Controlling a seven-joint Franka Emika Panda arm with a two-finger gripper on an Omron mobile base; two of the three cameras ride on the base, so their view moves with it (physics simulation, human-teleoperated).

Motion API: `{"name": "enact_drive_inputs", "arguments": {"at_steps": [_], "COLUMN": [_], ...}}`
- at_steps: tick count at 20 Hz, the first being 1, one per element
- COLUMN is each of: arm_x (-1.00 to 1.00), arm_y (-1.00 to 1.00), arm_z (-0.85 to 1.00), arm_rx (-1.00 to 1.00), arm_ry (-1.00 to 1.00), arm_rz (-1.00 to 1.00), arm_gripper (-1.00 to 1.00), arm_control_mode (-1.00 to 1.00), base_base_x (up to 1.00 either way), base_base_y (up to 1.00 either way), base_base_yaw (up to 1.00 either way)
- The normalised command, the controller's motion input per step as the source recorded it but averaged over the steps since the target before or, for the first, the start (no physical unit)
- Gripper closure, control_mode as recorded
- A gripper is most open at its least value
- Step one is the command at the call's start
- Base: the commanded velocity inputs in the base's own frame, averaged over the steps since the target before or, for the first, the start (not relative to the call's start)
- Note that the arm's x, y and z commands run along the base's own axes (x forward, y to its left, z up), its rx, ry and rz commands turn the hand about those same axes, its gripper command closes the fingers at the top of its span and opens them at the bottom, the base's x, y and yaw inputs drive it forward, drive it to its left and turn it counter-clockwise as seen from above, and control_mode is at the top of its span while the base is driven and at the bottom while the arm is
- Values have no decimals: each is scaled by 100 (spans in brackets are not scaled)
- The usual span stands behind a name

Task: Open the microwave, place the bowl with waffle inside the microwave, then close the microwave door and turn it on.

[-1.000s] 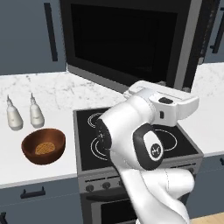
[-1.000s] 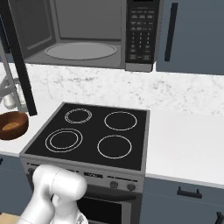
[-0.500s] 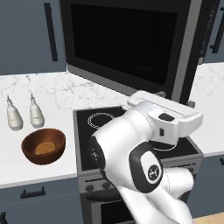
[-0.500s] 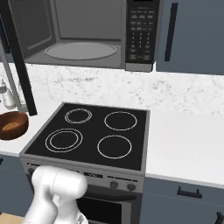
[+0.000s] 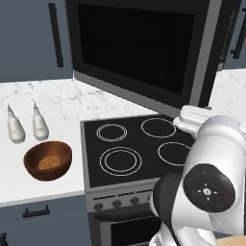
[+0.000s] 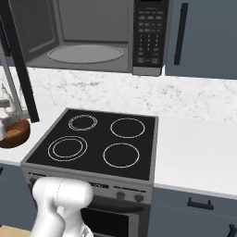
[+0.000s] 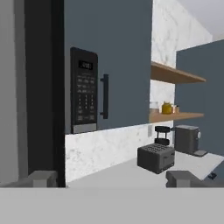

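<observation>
In the left base view, the microwave door stands swung wide open, its black glass hanging out over the stove. The bowl sits on the counter left of the stove, the waffle lying inside it, with two white bottles just behind. The arm's bulk fills the lower right. The risk here is the open door: a reach toward the bowl could clip its lower edge and swing it back.

In the right base view, the microwave shows its light interior and turntable, keypad at right. The bowl is in plain view beside the door's edge at far left, so it may need a low approach; a rim grasp could tip it and spill the waffle, or knock a bottle.

In the hand view, the gripper has its jaws spread wide with nothing between them, pointing toward the keypad, a toaster and a coffee machine, away from the bowl.
</observation>
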Motion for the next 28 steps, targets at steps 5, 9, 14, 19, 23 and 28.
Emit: {"name": "enact_drive_inputs", "arguments": {"at_steps": [5,9,14,19,23,28], "arm_x": [0,0,33,87,100,85], "arm_y": [-39,8,1,-10,-24,-37], "arm_z": [-24,-36,-28,-11,0,-6], "arm_rx": [21,10,10,18,27,20], "arm_ry": [12,11,4,-4,-19,-11], "arm_rz": [71,100,98,81,55,41], "arm_gripper": [-100,-100,-100,-100,-100,-100], "arm_control_mode": [-100,-100,-100,-100,-100,-100], "base_base_x": [0,0,0,0,0,0], "base_base_y": [0,0,0,0,0,0], "base_base_yaw": [0,0,0,0,0,0]}}
